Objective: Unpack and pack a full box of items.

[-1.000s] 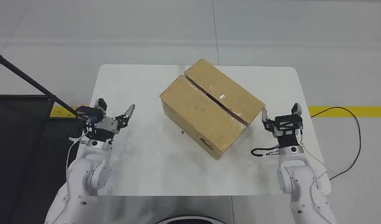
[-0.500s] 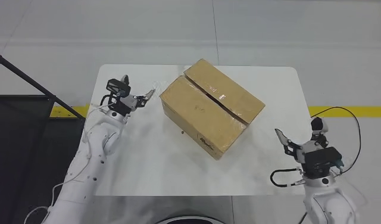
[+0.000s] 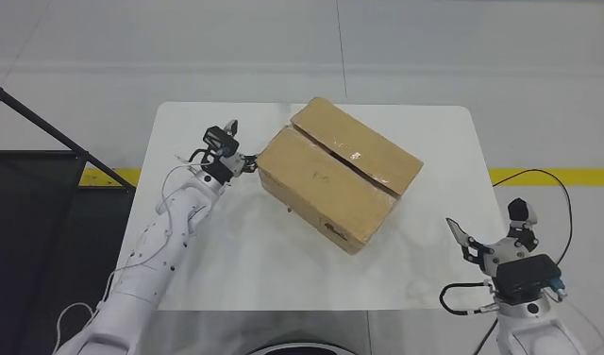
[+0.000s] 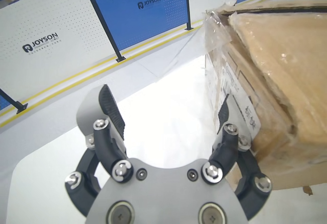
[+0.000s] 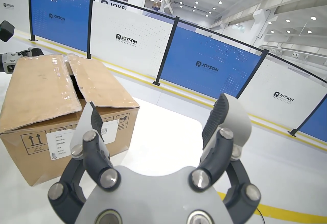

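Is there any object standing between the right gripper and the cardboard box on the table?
Nothing visible does. Between the open right gripper and the cardboard box there is only the bare surface of the white table. The left gripper is at the opposite end of the box, out of that path.

From above, my left arm (image 3: 160, 237) at the lower left of the frame is all white rounded shells, with a thin pale wire trailing along it. The right arm (image 3: 524, 329) at the lower right matches, with a black cable (image 3: 444, 297) looping at its wrist. Up close I see a silver plate (image 4: 163, 191), black links (image 4: 107, 143) pinned with bright screws (image 4: 120, 171), and jaws backed in silver with ribbed black pads (image 4: 112, 110).
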Tool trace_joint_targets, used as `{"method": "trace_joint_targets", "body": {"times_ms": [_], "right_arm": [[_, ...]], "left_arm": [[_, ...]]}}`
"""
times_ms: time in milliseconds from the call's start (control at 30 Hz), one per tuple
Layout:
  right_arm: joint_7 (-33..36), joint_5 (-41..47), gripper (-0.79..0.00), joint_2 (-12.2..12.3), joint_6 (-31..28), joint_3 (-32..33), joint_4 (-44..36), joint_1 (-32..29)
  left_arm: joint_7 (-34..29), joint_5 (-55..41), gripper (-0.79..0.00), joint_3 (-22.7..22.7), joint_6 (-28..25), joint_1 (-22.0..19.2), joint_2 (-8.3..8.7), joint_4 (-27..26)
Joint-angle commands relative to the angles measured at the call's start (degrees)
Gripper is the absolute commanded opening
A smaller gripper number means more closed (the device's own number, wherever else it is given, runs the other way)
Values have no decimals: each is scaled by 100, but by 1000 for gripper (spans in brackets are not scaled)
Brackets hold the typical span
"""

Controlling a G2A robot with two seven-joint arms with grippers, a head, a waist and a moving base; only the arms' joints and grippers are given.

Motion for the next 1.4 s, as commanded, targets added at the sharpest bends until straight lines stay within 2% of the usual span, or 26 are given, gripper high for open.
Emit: {"method": "trace_joint_targets", "body": {"times_ms": [0, 233, 700, 1367], "right_arm": [[-2, -2, 0, -1, -28, 0, -1, 3], [-32, -34, 0, -7, -77, -21, -1, 20], [-11, -132, 0, -21, -141, -185, -91, 116], [-41, -173, 0, -39, -127, -334, -114, 237]], "left_arm": [[50, 9, 0, -17, -7, 77, 9, -77], [43, 69, 0, -155, -125, 507, 79, -565], [-124, 109, 0, -529, -194, 1624, 222, -1825], [-300, 227, 0, -352, -669, 2295, 281, -2684]]}}
